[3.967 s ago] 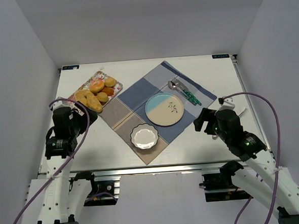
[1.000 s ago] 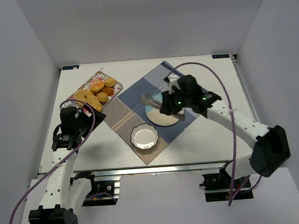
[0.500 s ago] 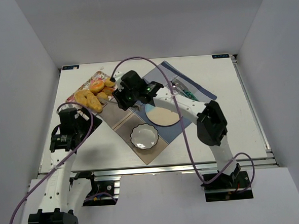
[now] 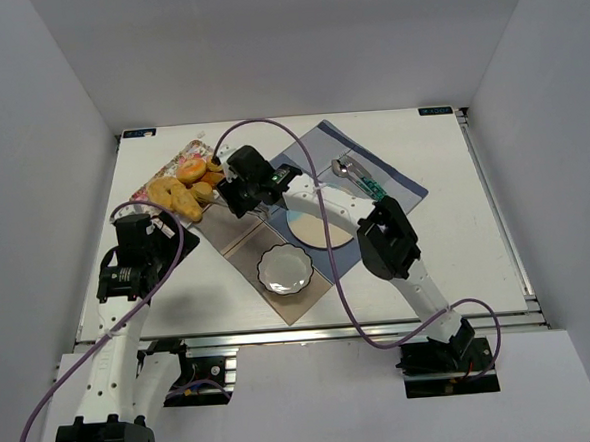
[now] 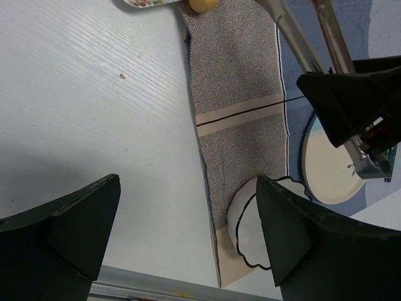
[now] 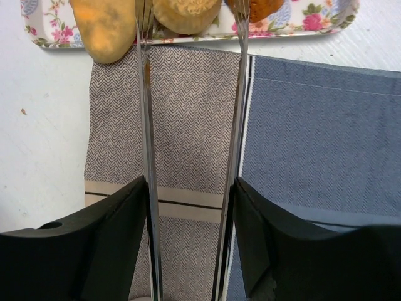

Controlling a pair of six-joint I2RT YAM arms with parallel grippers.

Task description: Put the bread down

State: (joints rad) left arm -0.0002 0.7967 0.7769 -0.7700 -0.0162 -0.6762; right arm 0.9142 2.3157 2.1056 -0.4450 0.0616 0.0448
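The bread (image 4: 186, 184) lies heaped on a flowered tray (image 4: 231, 168) at the table's back left. My right gripper (image 4: 237, 191) reaches across to the tray's near edge and is shut on metal tongs (image 6: 145, 125). The tongs' two arms run out between my fingers (image 6: 119, 238), spread apart. Their tips straddle a round bun (image 6: 187, 12) that sits between a long roll (image 6: 103, 28) and a darker bun (image 6: 260, 7). My left gripper (image 5: 188, 219) hangs open and empty above the bare table, left of the cloth. The blue plate (image 4: 321, 231) is partly covered by the right arm.
A patchwork cloth (image 4: 237, 228) lies under the plate and a white scalloped bowl (image 4: 283, 270). A spoon and fork (image 4: 358, 177) rest on the cloth's far right corner. The right arm stretches low across the cloth's middle.
The right arm has swung left from over the plate to the tray, carrying the tongs. The tongs' arms have spread wider. The left arm has lowered slightly.
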